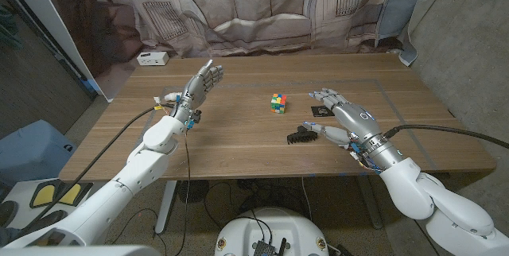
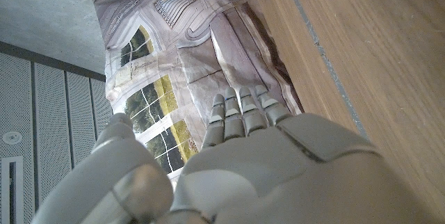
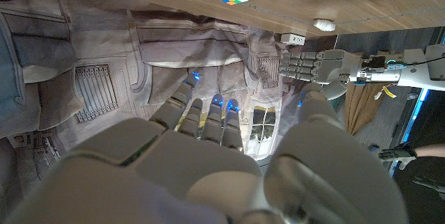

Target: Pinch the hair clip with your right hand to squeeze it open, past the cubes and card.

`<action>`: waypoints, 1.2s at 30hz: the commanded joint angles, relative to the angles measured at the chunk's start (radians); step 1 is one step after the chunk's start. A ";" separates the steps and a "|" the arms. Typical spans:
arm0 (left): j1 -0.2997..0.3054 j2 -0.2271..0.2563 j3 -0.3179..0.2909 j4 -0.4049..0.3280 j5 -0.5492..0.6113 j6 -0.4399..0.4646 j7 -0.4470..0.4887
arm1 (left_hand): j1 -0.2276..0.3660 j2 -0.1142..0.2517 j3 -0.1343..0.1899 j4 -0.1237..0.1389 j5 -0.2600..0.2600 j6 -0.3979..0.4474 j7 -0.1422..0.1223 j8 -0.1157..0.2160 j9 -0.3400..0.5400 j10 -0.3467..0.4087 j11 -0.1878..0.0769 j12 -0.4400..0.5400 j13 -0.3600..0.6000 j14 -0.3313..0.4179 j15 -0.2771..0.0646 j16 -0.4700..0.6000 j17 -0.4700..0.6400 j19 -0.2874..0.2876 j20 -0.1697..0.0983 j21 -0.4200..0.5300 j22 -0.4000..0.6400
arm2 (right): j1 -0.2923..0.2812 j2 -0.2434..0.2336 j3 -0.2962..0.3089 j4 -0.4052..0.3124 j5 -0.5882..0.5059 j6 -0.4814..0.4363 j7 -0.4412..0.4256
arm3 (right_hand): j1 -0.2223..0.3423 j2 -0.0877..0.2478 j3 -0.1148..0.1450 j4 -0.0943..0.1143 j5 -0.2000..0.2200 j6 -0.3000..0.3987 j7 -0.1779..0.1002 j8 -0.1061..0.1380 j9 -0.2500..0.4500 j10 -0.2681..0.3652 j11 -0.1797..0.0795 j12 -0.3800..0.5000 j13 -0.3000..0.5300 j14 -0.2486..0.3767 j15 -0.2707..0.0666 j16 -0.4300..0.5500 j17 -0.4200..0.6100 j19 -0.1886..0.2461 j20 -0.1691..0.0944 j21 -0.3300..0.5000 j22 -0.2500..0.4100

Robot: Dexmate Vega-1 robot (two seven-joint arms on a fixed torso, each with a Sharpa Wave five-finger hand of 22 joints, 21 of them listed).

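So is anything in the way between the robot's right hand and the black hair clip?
Nothing visible is. In the head view the right hand hovers well above the level of the hair clip on the table. The colourful cube stands off to the side.

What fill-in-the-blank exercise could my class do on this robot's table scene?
1. The multicoloured puzzle cube stands on the ____ table.
2. The black hair clip appears just beside the thumb of the robot's ____ hand in the head view.
3. The left hand is raised with its fingers apart and holds ____.
4. The small white box sits near the table's far ____ corner in the head view.

Missing words: wooden; right; nothing; left
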 commanded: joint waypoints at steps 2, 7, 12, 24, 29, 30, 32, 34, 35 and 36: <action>-0.014 -0.006 0.009 0.018 -0.004 -0.008 -0.022 | 0.004 0.010 0.000 -0.005 -0.001 0.008 0.001 -0.003 0.002 0.008 -0.001 -0.001 0.002 0.007 0.001 -0.001 0.002 0.007 0.001 -0.001 0.005 | 0.027 -0.044 -0.020 -0.058 -0.022 -0.089 0.086 | 0.018 -0.006 0.008 -0.010 0.005 0.002 -0.015 0.004 0.005 0.000 -0.018 -0.003 0.005 -0.012 0.002 -0.005 0.001 -0.008 0.012 -0.001 0.002; -0.020 -0.009 0.013 0.026 -0.008 -0.009 -0.032 | 0.004 0.011 0.000 -0.005 -0.002 0.010 0.000 -0.003 0.002 0.009 -0.002 -0.002 0.002 0.007 0.000 -0.002 0.002 0.007 0.002 -0.001 0.005 | 0.038 -0.061 -0.024 -0.079 -0.019 -0.119 0.129 | 0.039 -0.011 0.015 -0.014 0.007 0.013 -0.026 0.008 0.006 0.012 -0.035 0.000 0.005 -0.003 0.000 -0.001 0.000 -0.009 0.019 0.001 0.003; -0.026 -0.014 0.017 0.034 -0.010 -0.010 -0.038 | 0.003 0.011 0.000 -0.006 -0.002 0.012 -0.001 -0.003 0.002 0.009 -0.002 -0.002 0.002 0.007 0.001 -0.002 0.002 0.006 0.002 -0.002 0.005 | 0.060 -0.080 -0.036 -0.104 -0.027 -0.168 0.195 | 0.051 -0.015 0.018 -0.017 0.007 0.012 -0.034 0.008 0.006 0.013 -0.038 -0.001 0.005 -0.010 0.005 -0.004 0.000 -0.013 0.026 0.002 0.003; -0.036 -0.018 0.026 0.048 -0.003 -0.008 -0.042 | 0.003 0.012 0.000 -0.008 -0.002 0.014 0.000 -0.003 0.002 0.011 -0.002 -0.003 0.002 0.007 0.002 -0.003 0.002 0.005 0.001 -0.003 0.005 | 0.125 -0.131 -0.063 -0.125 0.001 -0.215 0.301 | 0.069 -0.026 0.023 -0.018 0.008 0.007 -0.036 0.006 0.006 0.013 -0.041 -0.004 0.005 0.006 0.003 0.003 -0.001 -0.015 0.031 0.003 0.003; -0.041 -0.024 0.028 0.054 -0.003 -0.014 -0.044 | 0.002 0.012 0.000 -0.008 -0.002 0.014 0.000 -0.004 0.002 0.008 -0.002 -0.004 0.002 0.007 0.001 -0.003 0.002 0.005 0.001 -0.004 0.005 | 0.154 -0.149 -0.077 -0.136 0.012 -0.251 0.352 | 0.074 -0.028 0.024 -0.018 0.009 0.005 -0.034 0.005 0.006 0.013 -0.041 -0.004 0.005 0.006 0.003 0.003 -0.001 -0.015 0.032 0.004 0.003; -0.041 -0.025 0.029 0.053 -0.004 -0.013 -0.044 | 0.002 0.012 0.000 -0.008 -0.002 0.014 0.000 -0.004 0.002 0.008 -0.003 -0.004 0.002 0.007 0.002 -0.003 0.002 0.005 0.001 -0.004 0.005 | 0.159 -0.154 -0.080 -0.138 0.011 -0.259 0.361 | 0.076 -0.029 0.024 -0.018 0.009 0.004 -0.035 0.005 0.006 0.013 -0.043 -0.005 0.005 0.004 0.003 0.002 -0.001 -0.016 0.032 0.004 0.003; -0.041 -0.024 0.030 0.052 -0.003 -0.009 -0.042 | 0.002 0.012 0.000 -0.008 -0.002 0.013 0.000 -0.004 0.002 0.009 -0.001 -0.004 0.002 0.008 0.002 -0.003 0.002 0.005 0.001 -0.004 0.005 | 0.170 -0.164 -0.087 -0.146 0.011 -0.281 0.389 | 0.078 -0.030 0.025 -0.018 0.009 0.003 -0.035 0.004 0.006 0.014 -0.045 -0.004 0.005 0.002 0.003 0.001 -0.001 -0.018 0.034 0.003 0.003; -0.041 -0.025 0.030 0.052 -0.004 -0.007 -0.041 | 0.002 0.012 0.000 -0.009 -0.002 0.013 0.000 -0.004 0.002 0.009 0.000 -0.004 0.002 0.008 0.002 -0.003 0.002 0.005 0.001 -0.004 0.005 | 0.180 -0.176 -0.092 -0.150 0.010 -0.295 0.407 | 0.081 -0.031 0.026 -0.018 0.009 0.002 -0.036 0.004 0.006 0.013 -0.046 -0.005 0.005 0.001 0.004 0.001 -0.001 -0.020 0.038 0.003 0.003; -0.041 -0.025 0.031 0.052 -0.005 -0.006 -0.041 | 0.002 0.012 0.000 -0.009 -0.002 0.014 0.000 -0.004 0.002 0.009 0.000 -0.004 0.002 0.008 0.001 -0.003 0.002 0.005 0.001 -0.004 0.005 | 0.185 -0.185 -0.095 -0.152 0.007 -0.301 0.418 | 0.084 -0.033 0.027 -0.018 0.009 0.003 -0.037 0.004 0.006 0.015 -0.049 -0.004 0.005 0.001 0.003 0.001 -0.001 -0.020 0.043 0.003 0.003; -0.041 -0.025 0.031 0.052 -0.004 -0.005 -0.039 | 0.002 0.012 0.000 -0.009 -0.002 0.013 0.001 -0.004 0.002 0.009 0.000 -0.004 0.002 0.008 0.001 -0.003 0.002 0.005 0.001 -0.004 0.005 | 0.189 -0.192 -0.097 -0.155 0.004 -0.308 0.426 | 0.086 -0.034 0.027 -0.018 0.010 0.006 -0.039 0.006 0.006 0.017 -0.051 -0.004 0.005 0.001 0.002 0.001 -0.001 -0.019 0.046 0.004 0.003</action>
